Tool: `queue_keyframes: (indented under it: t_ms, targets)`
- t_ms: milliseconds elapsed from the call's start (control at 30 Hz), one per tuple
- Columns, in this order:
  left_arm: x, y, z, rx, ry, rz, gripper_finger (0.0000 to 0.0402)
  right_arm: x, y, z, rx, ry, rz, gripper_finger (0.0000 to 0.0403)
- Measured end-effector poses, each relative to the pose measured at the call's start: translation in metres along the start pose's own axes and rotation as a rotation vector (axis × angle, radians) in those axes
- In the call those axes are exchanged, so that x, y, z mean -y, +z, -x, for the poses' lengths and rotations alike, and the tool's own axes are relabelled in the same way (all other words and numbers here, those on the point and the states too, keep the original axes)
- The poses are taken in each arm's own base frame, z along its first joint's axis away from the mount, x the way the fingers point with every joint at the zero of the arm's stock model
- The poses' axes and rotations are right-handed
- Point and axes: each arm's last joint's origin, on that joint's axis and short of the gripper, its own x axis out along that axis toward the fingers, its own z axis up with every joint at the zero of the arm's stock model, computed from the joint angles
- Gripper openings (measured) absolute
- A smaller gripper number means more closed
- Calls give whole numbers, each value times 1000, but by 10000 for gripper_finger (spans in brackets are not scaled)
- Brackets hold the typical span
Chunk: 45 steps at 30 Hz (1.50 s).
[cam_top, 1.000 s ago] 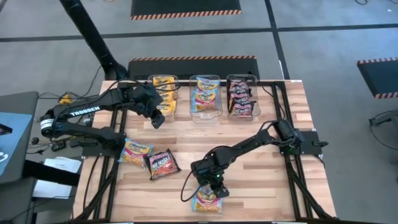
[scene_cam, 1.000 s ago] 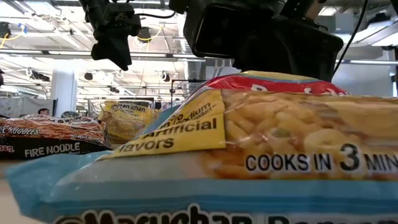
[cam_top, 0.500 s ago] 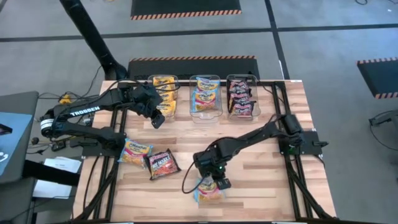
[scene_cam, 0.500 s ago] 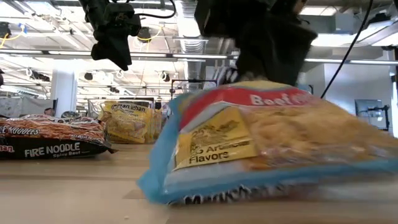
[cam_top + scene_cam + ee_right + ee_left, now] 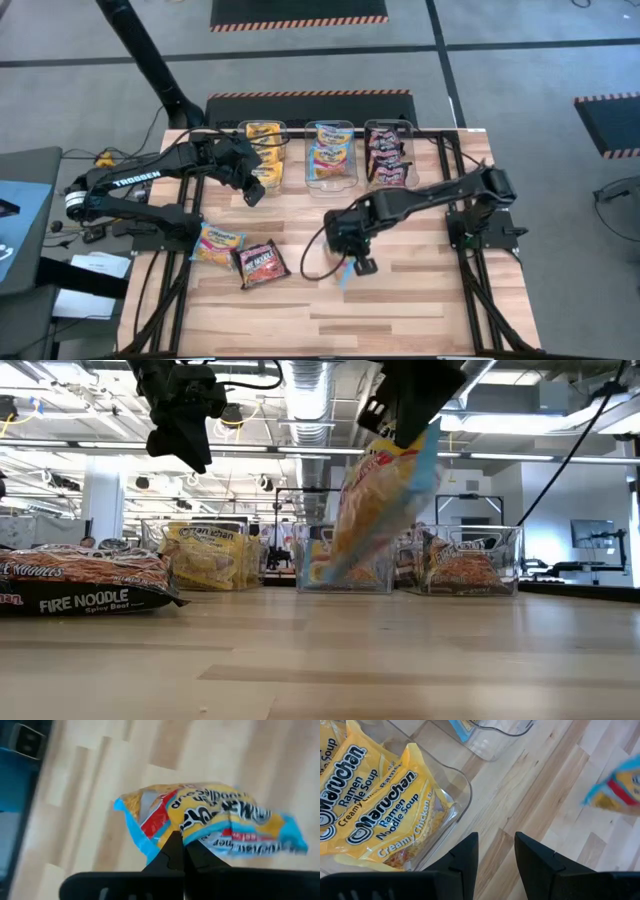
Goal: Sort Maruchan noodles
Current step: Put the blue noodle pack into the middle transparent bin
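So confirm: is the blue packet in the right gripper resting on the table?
No, the blue packet hangs clear above the table, pinched by the right gripper.

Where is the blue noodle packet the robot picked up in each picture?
High view: blue noodle packet below center, under the right gripper.
Low view: hanging top center.
Left wrist view: right edge.
Right wrist view: center.
Shared landmark: middle clear bin.

Right gripper (image 5: 182,851) jaws pinched on light blue noodle packet (image 5: 210,822) (crinkled, hanging), wooden tabletop (image 5: 125,760) beyond
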Motion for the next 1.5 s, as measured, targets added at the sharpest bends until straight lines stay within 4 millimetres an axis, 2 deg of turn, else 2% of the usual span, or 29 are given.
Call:
queue_keyframes:
  t_ms: [233, 400, 600, 767, 900, 1033, 1233, 1400, 1500]
  targets:
    - [0, 0, 0, 0, 1, 0, 114, 26, -10, 44, 48, -120, 10, 1]
    - [0, 0, 0, 0, 2, 0, 114, 50, -20, 75, 105, -182, 18, 1]
    - [0, 0, 0, 1, 3, 0, 114, 84, -33, 103, 116, -366, 57, 1]
    - [0, 0, 0, 0, 3, 0, 114, 118, -40, 116, 105, -514, 146, 1]
    - [0, 0, 0, 0, 3, 0, 114, 146, -44, 117, 85, -582, 247, 1]
    - [0, 0, 0, -3, 5, 0, 114, 164, -49, 120, 42, -620, 348, 1]
    - [0, 0, 0, -3, 5, 0, 114, 175, -57, 126, -5, -646, 442, 2]
    - [0, 0, 0, -2, 5, 0, 114, 184, -61, 130, 6, -662, 411, 2]
    - [0, 0, 0, -2, 4, 0, 114, 190, -57, 122, 32, -669, 381, 2]
